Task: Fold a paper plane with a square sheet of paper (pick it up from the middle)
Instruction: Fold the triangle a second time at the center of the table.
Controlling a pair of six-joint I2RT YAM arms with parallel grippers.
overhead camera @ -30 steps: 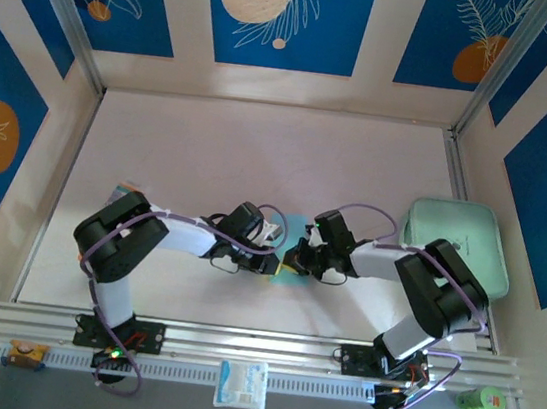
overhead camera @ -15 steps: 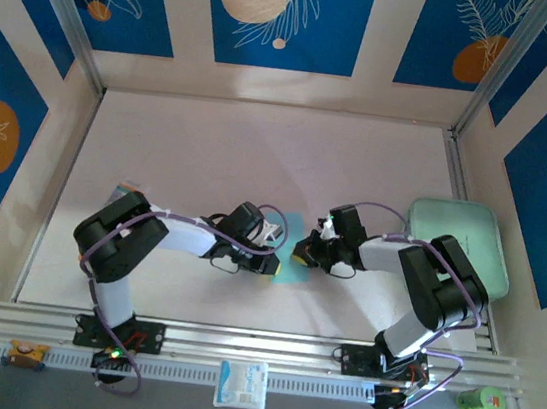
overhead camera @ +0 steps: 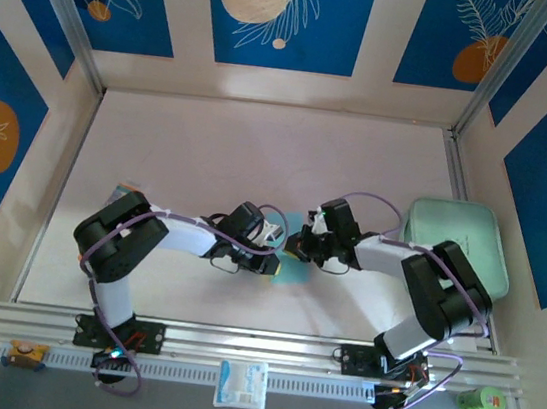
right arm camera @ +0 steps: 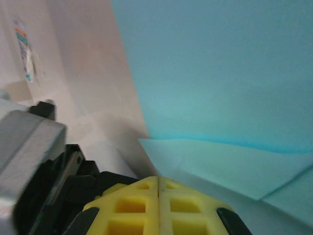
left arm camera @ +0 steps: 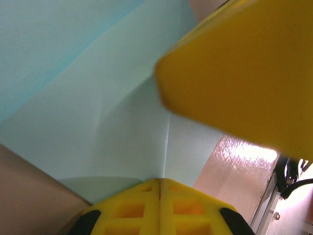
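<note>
Near the centre of the top view, between the two arms: light blue paper (overhead camera: 285, 269) flat on the surface (overhead camera: 209, 156), partly folded, far from a finished plane. Left tool (overhead camera: 274, 262) pressed together, tip resting on the paper at a crease; no telling of any layer pinched between the pads. Right tool (overhead camera: 297, 250) likewise pressed together, shifted leftward and slightly up-frame since half a second ago, tip now at the edge of a folded flap (right arm camera: 215, 164). Probably lining up to press that fold down, sheet pinned from the left side. Green tray (overhead camera: 453, 243) at right, well apart.
</note>
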